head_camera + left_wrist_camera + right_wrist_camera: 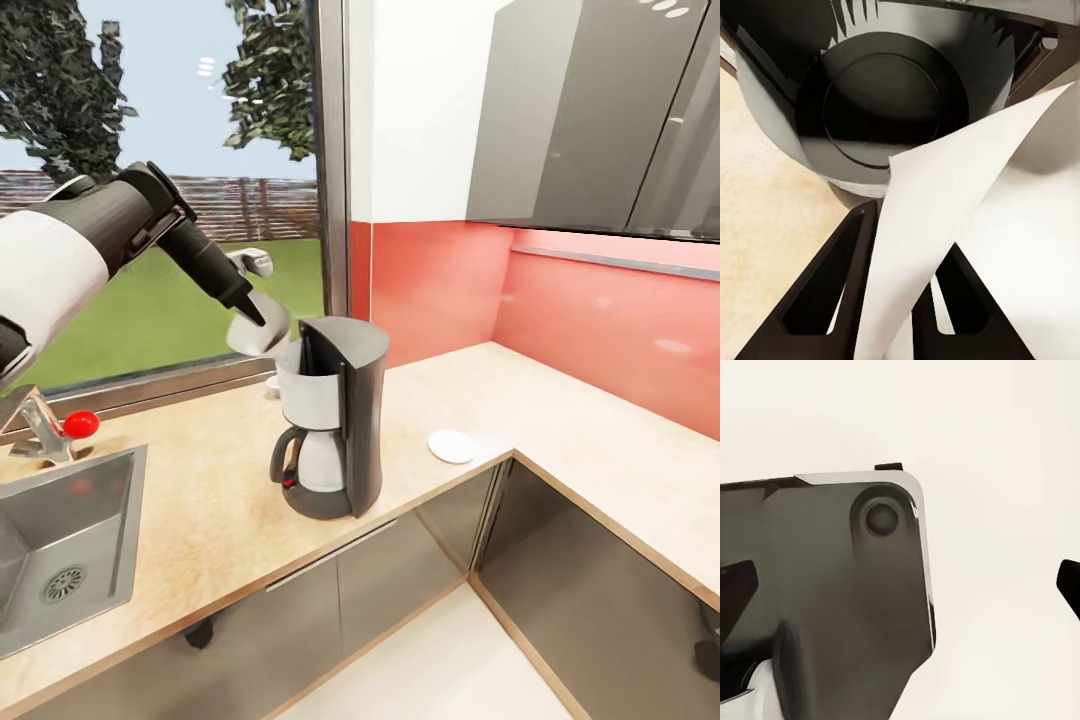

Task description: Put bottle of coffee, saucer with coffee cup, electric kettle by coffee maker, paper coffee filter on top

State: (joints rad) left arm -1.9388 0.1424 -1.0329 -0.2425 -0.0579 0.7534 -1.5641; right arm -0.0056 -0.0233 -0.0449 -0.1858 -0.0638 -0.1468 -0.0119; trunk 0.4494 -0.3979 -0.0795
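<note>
My coffee maker (335, 420) stands upright on the beige counter (200, 500), near its front edge, between the steel sink (60, 550) and the counter's corner. Its glass carafe (318, 462) sits in the machine under the silver-white filter basket (305, 392). From my left wrist I look straight down into that basket (892, 105): a dark round well with nothing lying in it.

My left gripper (250, 318) hangs just above and beside the basket's rim, on the window side. Its two dark fingers (832, 285) are pressed together on the paper coffee filter (967, 240), pinching the thin white sheet, which fans out past the fingertips over the basket's edge without resting in it.

The saucer (451, 446) lies flat on the counter near the corner, apart from the machine, with nothing on it.

My right wrist shows a dark grey panel (825, 585) against a pale surface; of that gripper, I cannot tell whether it is spread or closed.
</note>
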